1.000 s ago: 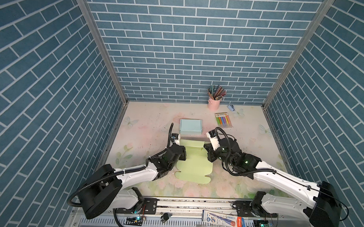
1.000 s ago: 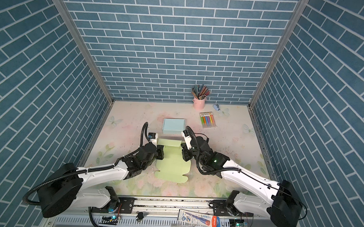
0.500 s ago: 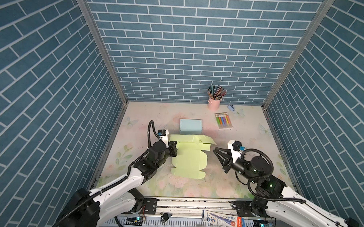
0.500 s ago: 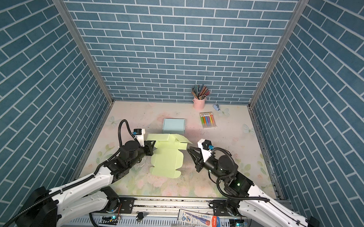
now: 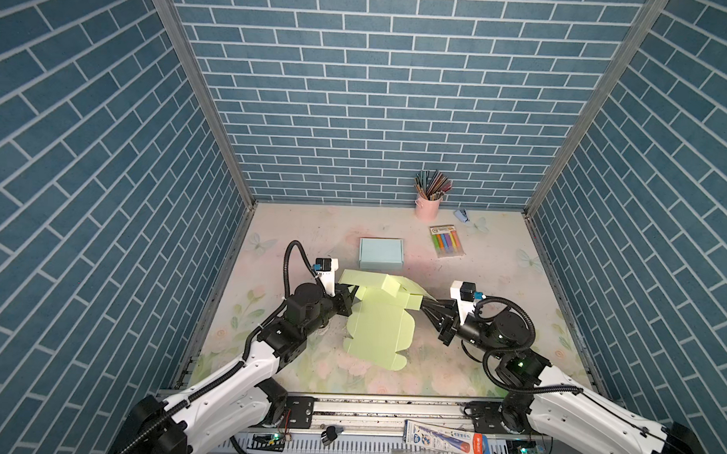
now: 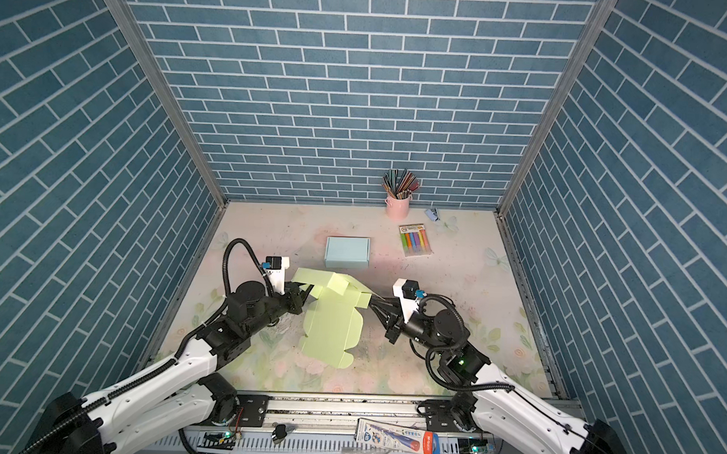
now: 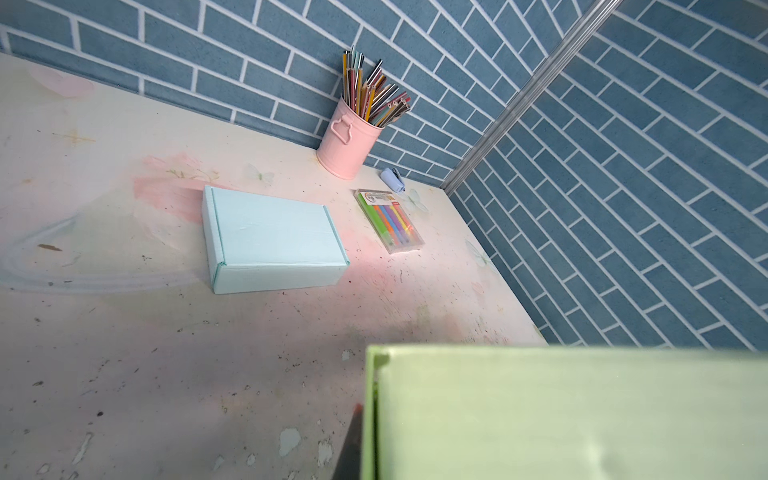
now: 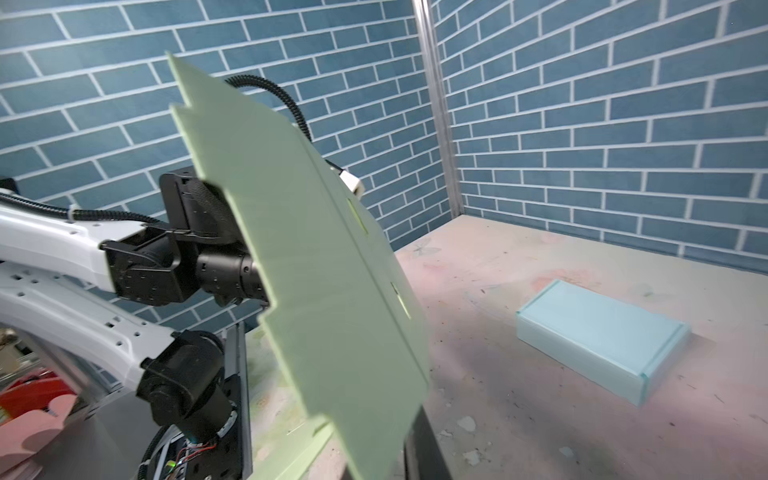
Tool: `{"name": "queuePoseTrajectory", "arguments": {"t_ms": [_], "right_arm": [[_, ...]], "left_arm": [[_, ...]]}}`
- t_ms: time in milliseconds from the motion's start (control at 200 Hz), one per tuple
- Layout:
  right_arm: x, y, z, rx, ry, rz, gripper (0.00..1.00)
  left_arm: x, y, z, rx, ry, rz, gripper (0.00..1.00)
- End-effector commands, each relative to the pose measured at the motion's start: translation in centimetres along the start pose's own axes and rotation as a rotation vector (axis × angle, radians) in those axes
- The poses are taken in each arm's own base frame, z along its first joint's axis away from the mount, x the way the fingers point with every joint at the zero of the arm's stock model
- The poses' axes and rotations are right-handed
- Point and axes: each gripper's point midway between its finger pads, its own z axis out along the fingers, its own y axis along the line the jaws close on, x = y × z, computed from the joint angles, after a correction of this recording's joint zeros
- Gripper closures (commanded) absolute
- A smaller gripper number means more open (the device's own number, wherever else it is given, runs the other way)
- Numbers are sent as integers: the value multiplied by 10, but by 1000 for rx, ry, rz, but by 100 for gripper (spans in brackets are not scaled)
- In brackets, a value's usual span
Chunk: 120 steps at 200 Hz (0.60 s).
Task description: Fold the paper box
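1. The green paper box (image 5: 381,328) was just on the robot's side of the blue box (image 5: 381,253), close to it but not touching.
2. It was an open sheet, not a made box. Its end nearest the blue box was bent over.
3. In the right wrist view the sheet stood tipped up above the desk (image 5: 497,282).
4. The left fingers (image 5: 350,297) were clenched on one side edge of the sheet, nearer the robot than the blue box.
5. The right fingers (image 5: 429,308) pinched the other side edge, also nearer the robot than the blue box.
6. A pack of markers (image 5: 446,241) lay beside the blue box on the right arm's side. A pink cup (image 5: 428,207) of pencils stood farther back.
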Motion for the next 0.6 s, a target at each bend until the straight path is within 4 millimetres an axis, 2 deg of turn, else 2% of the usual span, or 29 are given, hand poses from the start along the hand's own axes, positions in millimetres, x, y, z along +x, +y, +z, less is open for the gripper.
{"name": "queuePoseTrajectory", "arguments": {"t_ms": [0,250,420,595], "right_arm": [[-27,25,5,-130,-71,-29,90],[-27,13,19,-85,-61,6,89],[-3,-12,37,12,28,51,94],[15,-24,45,61,125,58,96]], "left_arm": [[-3,-8,3,47,-9,-20,100],[3,-6,9,52,9,-27,100],[4,-6,10,57,12,-27,100],[4,-3,11,41,8,-32,100]]}}
